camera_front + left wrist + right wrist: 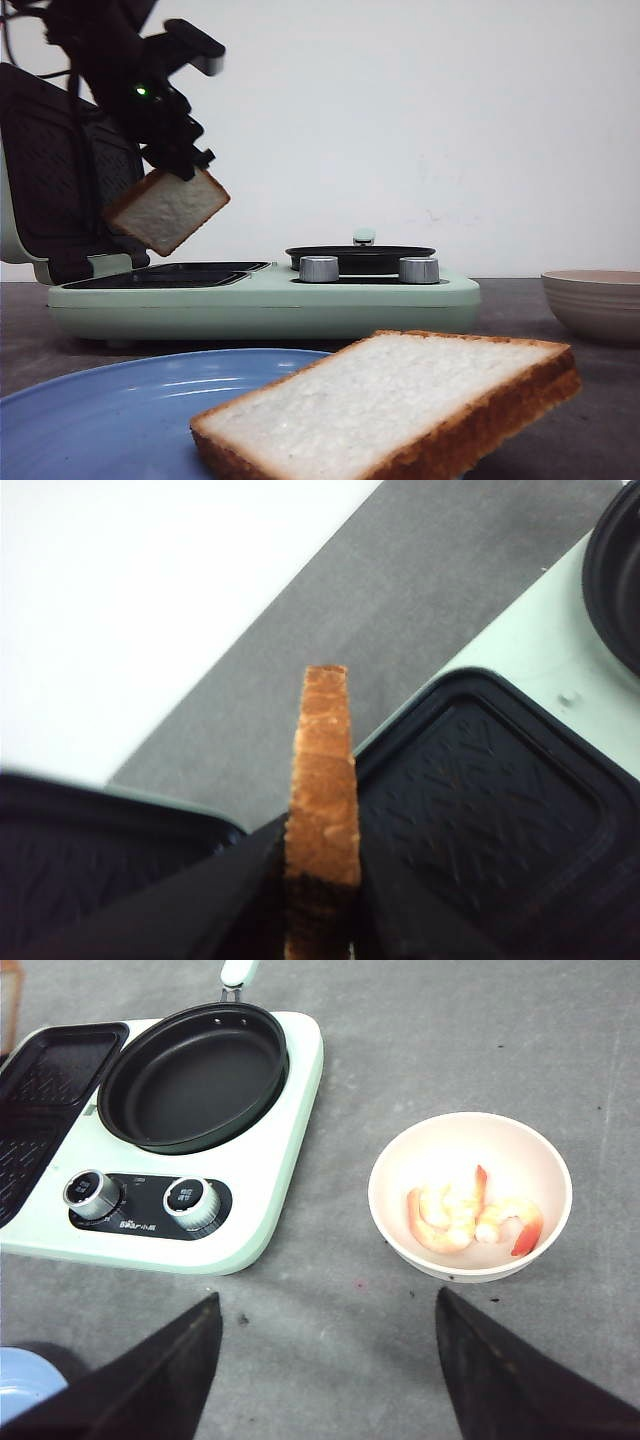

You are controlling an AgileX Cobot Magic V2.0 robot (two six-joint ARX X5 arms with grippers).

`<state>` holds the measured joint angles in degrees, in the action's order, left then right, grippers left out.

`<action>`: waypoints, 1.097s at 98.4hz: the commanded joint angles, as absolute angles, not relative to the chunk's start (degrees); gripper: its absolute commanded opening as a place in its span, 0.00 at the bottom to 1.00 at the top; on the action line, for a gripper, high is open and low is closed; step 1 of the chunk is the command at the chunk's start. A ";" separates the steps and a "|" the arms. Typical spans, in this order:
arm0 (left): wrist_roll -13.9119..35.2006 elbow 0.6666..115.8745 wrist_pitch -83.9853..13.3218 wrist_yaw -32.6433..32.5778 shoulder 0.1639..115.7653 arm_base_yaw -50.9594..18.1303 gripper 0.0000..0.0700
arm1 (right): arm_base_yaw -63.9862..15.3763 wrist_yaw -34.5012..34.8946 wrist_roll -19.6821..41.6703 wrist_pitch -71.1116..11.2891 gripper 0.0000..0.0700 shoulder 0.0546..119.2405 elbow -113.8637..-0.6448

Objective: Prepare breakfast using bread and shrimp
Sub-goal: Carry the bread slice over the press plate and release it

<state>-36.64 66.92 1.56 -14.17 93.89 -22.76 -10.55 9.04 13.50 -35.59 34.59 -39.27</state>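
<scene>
A slice of bread (168,210) is held in the air at the left of the scene, clamped by one crust edge in the left tool (180,160), which is closed on it. The slice hangs tilted, one corner lowest. It is suspended above the open sandwich plate (170,274) of the mint-green breakfast maker (265,300), and in front of the raised lid (60,170). In the left wrist view the slice (322,780) is seen edge-on, with the ribbed plate (490,800) just beside and below it. The coming move is judged to turn on this: the plate lies beneath the slice, so the slice would need to be lowered and laid flat.

A second slice of bread (390,405) rests on the blue plate (110,420) at the near edge of the bench (560,420).

The shrimp (470,1215) lie in a pale bowl (470,1195) on the right, nearer the right arm. The right tool (325,1370) is spread wide and holds nothing, with the frying pan (195,1075) to the left of the bowl.
</scene>
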 commanded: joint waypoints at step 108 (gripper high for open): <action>-43.94 71.09 0.40 -16.53 101.34 -25.98 0.31 | -10.70 8.99 13.02 -35.22 0.60 34.76 -39.75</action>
<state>-43.66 69.71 0.51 -16.60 100.18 -25.63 -10.55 9.02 13.47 -35.59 34.59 -39.27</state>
